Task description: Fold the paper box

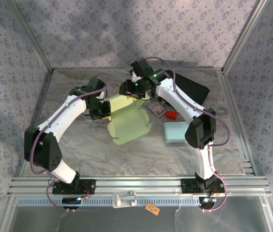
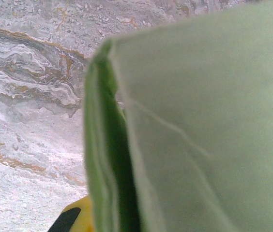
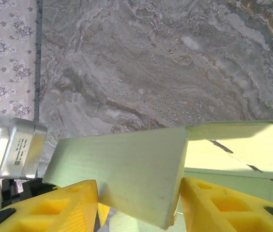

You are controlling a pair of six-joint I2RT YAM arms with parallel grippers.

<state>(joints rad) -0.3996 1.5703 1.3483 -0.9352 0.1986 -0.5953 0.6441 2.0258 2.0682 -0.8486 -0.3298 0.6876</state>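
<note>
The pale green paper box (image 1: pixel 127 122) lies half unfolded in the middle of the marble table, its flaps partly raised. My left gripper (image 1: pixel 100 109) is shut on the box's left side. In the left wrist view the folded green wall (image 2: pixel 175 135) stands right in front of the lens, with one yellow finger (image 2: pixel 76 218) beside it. My right gripper (image 1: pixel 129 92) hangs over the box's far edge. In the right wrist view its yellow fingers (image 3: pixel 59 208) stand apart, and a raised flap (image 3: pixel 127 169) lies between them, bent at a crease.
Right of the box lie a pale blue pad (image 1: pixel 176 131), a small card pack (image 1: pixel 158 110) and a red object (image 1: pixel 171 115). A black board (image 1: pixel 192 89) sits at the back right. Patterned walls close in three sides, and a metal rail (image 1: pixel 127 183) runs along the near edge.
</note>
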